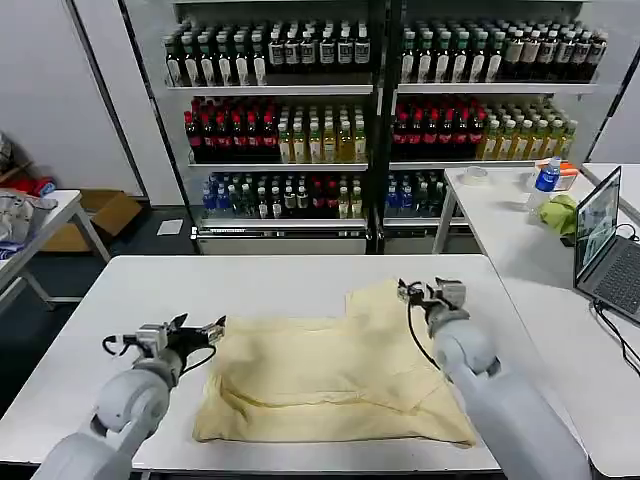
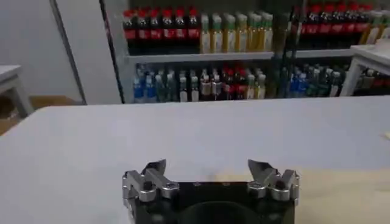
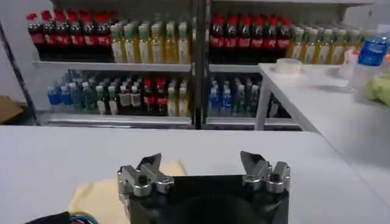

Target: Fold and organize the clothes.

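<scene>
Both grippers gape wide and hold nothing: the left gripper [image 1: 198, 328] hovers at the T-shirt [image 1: 330, 375]'s left edge, the right gripper [image 1: 428, 291] above its far-right corner on the tabletop [image 1: 150, 290].

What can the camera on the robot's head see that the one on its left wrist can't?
The head view alone takes in the whole cream-yellow T-shirt lying partly folded on the white table, with both arms: the left gripper open at the shirt's left edge, the right gripper open over its far right corner. It also shows a laptop on a side table. The left wrist view alone gives a close look at the left gripper's fingers, spread apart above the tabletop. Both show the table, a strip of the shirt and the shelves of bottles.
</scene>
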`<action>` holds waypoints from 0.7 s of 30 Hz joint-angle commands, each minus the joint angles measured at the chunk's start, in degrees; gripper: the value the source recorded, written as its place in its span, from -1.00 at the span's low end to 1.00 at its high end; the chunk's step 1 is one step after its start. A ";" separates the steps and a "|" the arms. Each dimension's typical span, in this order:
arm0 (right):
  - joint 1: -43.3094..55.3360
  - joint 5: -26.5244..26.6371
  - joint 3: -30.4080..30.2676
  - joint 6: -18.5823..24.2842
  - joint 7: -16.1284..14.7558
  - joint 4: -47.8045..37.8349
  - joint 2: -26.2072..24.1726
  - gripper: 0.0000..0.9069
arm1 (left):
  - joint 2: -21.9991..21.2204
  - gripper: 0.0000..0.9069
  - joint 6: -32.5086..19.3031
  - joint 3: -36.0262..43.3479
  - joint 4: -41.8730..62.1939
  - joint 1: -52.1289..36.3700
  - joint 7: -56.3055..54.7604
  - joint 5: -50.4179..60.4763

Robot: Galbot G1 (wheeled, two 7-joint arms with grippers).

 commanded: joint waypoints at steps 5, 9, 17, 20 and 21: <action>9.74 -0.12 -3.79 -0.14 -1.77 -19.70 9.17 1.00 | -1.62 1.00 0.40 6.06 8.30 -8.22 -0.32 -0.88; 9.09 -0.45 -3.42 -0.14 -1.98 -20.91 10.14 1.00 | -1.47 1.00 0.54 5.70 8.38 -7.56 -0.26 -1.02; 8.89 -0.42 -2.46 -0.15 -2.32 -23.72 11.29 1.00 | -1.68 1.00 1.35 5.30 6.91 -5.08 0.26 -1.32; 8.72 -0.33 -2.06 -0.15 -2.55 -24.44 11.72 1.00 | -2.04 1.00 1.39 5.15 7.18 -4.69 0.37 -1.32; 8.54 -0.35 -2.00 -0.15 -2.65 -24.49 11.88 1.00 | -2.12 1.00 1.40 5.11 7.38 -4.64 0.40 -1.35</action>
